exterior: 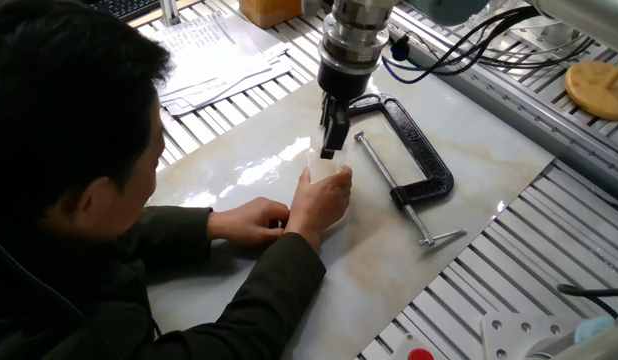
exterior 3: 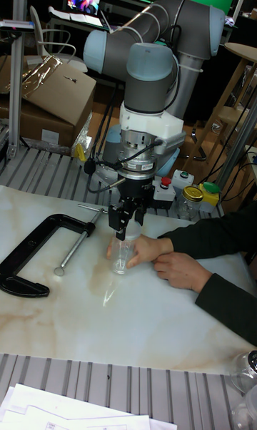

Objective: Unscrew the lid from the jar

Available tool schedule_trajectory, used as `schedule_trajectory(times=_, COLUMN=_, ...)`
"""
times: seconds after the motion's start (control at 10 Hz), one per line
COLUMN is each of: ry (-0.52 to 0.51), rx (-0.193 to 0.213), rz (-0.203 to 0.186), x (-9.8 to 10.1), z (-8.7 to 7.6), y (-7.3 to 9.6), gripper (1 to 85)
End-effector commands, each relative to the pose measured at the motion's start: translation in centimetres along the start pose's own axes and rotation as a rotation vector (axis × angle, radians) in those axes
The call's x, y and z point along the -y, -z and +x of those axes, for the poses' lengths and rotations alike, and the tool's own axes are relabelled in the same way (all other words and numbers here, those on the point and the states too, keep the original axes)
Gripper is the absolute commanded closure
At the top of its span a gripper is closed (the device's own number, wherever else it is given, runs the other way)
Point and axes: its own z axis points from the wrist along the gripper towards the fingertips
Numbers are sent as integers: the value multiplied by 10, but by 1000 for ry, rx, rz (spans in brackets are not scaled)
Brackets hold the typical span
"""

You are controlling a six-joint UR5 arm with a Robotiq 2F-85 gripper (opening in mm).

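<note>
The clear jar point(exterior 3: 121, 259) stands upright on the marble-pattern board point(exterior: 469, 170), and a person's hand point(exterior: 324, 200) is wrapped around it. In the fixed view only the jar's upper part point(exterior: 315, 171) shows above that hand. My gripper point(exterior 3: 127, 229) comes straight down from above, and its black fingers point(exterior: 331, 135) are shut on the whitish lid point(exterior 3: 126, 235) at the jar's mouth. The fingers hide most of the lid in the fixed view.
The person's other hand point(exterior: 254, 220) rests on the board beside the jar. A black C-clamp point(exterior: 419, 150) lies to the right of the jar, its screw rod point(exterior: 389, 185) pointing to the front. A small jar stands behind the arm and papers point(exterior: 204, 50) lie at the back left.
</note>
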Motion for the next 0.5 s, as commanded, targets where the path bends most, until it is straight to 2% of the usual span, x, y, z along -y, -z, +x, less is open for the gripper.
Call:
schedule_trajectory(times=0.0, ry=163, rx=6, rz=-14, x=-3, z=2, y=-1, gripper=847)
schedule_trajectory(times=0.2, ry=275, rx=-10, rz=-9, x=0, z=6, y=-2, gripper=847)
schedule_trajectory(times=0.4, ry=460, rx=-46, rz=3, x=6, z=10, y=4, gripper=847)
